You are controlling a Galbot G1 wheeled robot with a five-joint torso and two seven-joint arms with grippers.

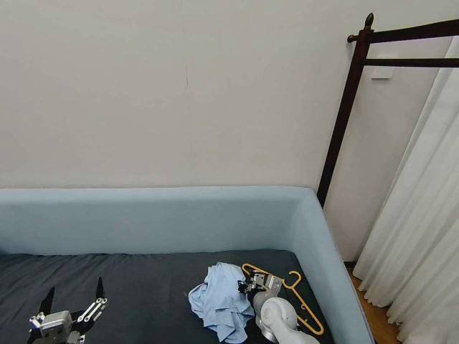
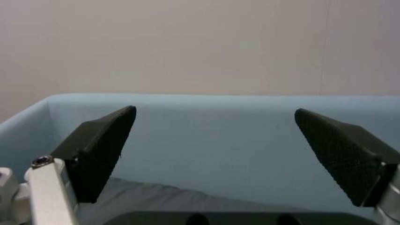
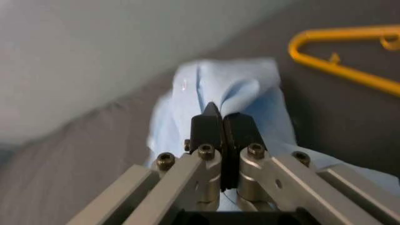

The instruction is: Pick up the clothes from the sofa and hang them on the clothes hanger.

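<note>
Grasp step: right gripper (image 3: 220,117) pinching the blue garment (image 1: 219,301), near right; left gripper (image 2: 214,110) idle, spread wide; next likely needs a clean lift.

We count one sofa (image 1: 158,215), pale blue with a dark seat, and on it one light blue garment (image 1: 219,301) and one yellow hanger (image 1: 310,317). On the right we count one dark wooden clothes rack (image 1: 344,107) and one white curtain (image 1: 423,236). We also count two grippers: the left gripper (image 1: 75,288) near left, the right gripper (image 1: 246,287) at the garment
</note>
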